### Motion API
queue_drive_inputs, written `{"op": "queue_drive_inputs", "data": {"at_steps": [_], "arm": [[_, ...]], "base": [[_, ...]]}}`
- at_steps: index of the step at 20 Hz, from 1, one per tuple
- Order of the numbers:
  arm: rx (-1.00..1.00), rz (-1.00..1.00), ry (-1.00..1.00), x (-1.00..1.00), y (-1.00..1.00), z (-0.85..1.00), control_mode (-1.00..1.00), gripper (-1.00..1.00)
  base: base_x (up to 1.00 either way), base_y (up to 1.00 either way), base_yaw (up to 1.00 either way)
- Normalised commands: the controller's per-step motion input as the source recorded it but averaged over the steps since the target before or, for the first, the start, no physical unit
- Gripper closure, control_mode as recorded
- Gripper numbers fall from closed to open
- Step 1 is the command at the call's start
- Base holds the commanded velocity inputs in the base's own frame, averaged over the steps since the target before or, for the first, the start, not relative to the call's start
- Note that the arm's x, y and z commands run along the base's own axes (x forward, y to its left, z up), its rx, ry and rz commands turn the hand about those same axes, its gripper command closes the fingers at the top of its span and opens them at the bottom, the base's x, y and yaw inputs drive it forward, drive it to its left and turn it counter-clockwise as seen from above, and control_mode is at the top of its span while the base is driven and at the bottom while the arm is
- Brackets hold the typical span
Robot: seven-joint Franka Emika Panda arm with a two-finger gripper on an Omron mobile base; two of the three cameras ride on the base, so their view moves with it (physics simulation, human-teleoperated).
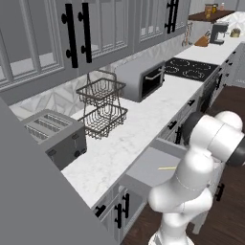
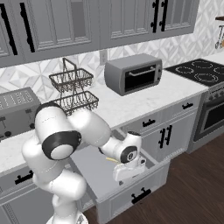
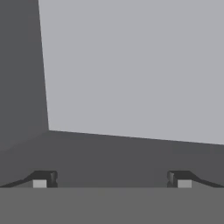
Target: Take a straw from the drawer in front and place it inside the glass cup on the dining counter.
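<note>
Your gripper (image 3: 112,178) hangs wide open inside the pulled-out drawer (image 2: 131,199) at lower centre. The yellow straw (image 1: 167,168) lies on the drawer floor beside it: likely light, thin and slippery, so pinch it mid-length.

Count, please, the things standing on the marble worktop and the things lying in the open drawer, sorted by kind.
Toaster: 1
Wire basket stand: 1
Toaster oven: 1
Straw, lying in the open drawer: 1
Total: 4
The gripper is open inside the drawer, holding nothing.
</note>
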Motion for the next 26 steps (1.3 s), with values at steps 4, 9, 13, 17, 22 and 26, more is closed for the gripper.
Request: {"op": "queue_drive_inputs", "data": {"at_steps": [4, 9, 13, 17, 22, 26], "arm": [[0.0, 0.0, 0.0, -0.2, -0.64, 0.38, -1.0, -1.0], [0.02, 0.03, -0.05, 0.21, -0.1, 0.59, -1.0, -1.0], [0.1, 0.12, -0.01, 0.52, 0.3, 0.43, -1.0, -1.0], [0.09, 0.2, 0.0, 0.52, 0.57, 0.08, -1.0, -1.0], [0.05, 0.25, 0.0, 0.45, 0.46, 0.0, -1.0, -1.0], [0.1, 0.31, -0.03, 0.19, 0.0, -0.01, -1.0, -1.0]], "base": [[0.0, 0.0, 0.0], [0.0, 0.0, 0.0], [0.0, 0.0, 0.0], [0.0, 0.0, 0.0], [0.0, 0.0, 0.0], [0.0, 0.0, 0.0]]}}
